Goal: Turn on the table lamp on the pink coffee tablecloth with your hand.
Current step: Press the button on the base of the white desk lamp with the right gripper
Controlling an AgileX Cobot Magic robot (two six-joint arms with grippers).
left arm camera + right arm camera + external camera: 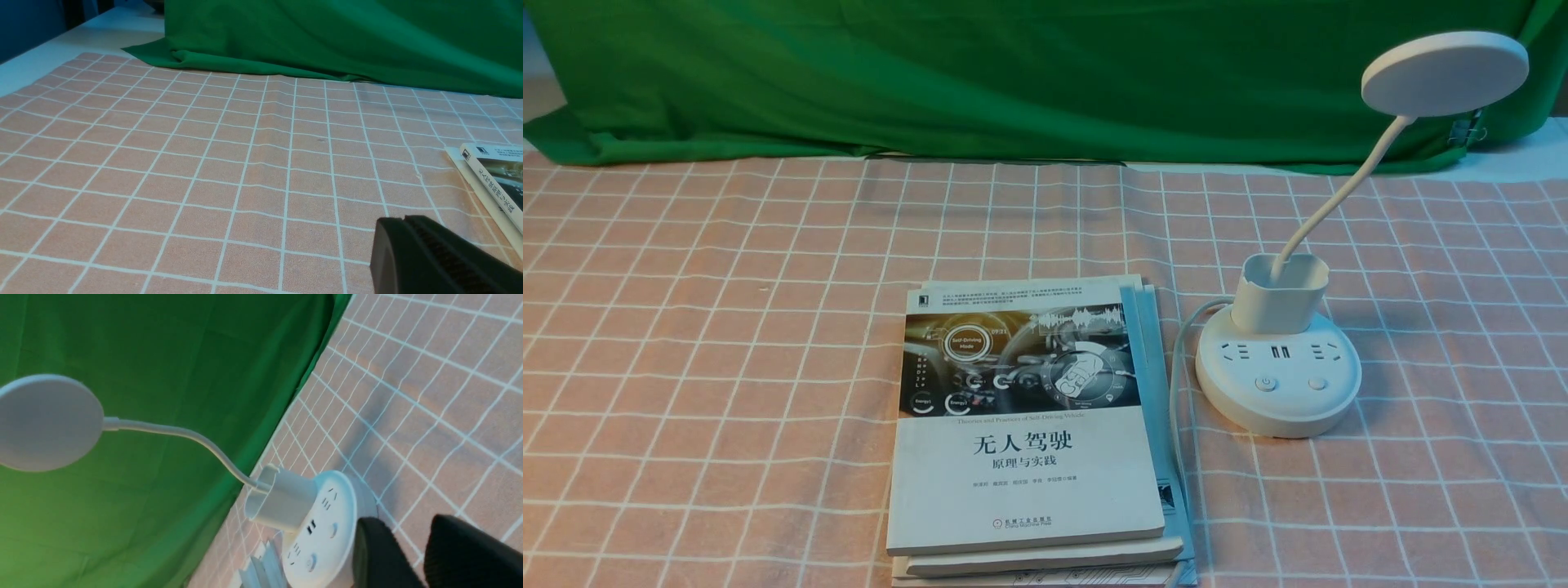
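TARGET: white disc-head table lamp (327, 514) | base buttons (334, 530) just ahead of right gripper (402, 531), jaws parted | left gripper (398, 230) farther, jaws shut

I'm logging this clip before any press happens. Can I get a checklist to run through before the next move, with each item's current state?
1. The table lamp stands upright on the pink coffee tablecloth: ok.
2. The lamp head is unlit, so a press is needed: ok, it looks dull grey.
3. Both buttons are uncovered: ok.
4. The right gripper is near the base: ok. Its jaws are open, perhaps not ok for poking.
5. The stack of books is clear of the buttons: ok.
6. The left gripper is away from the lamp: ok. Jaws open or shut: shut.
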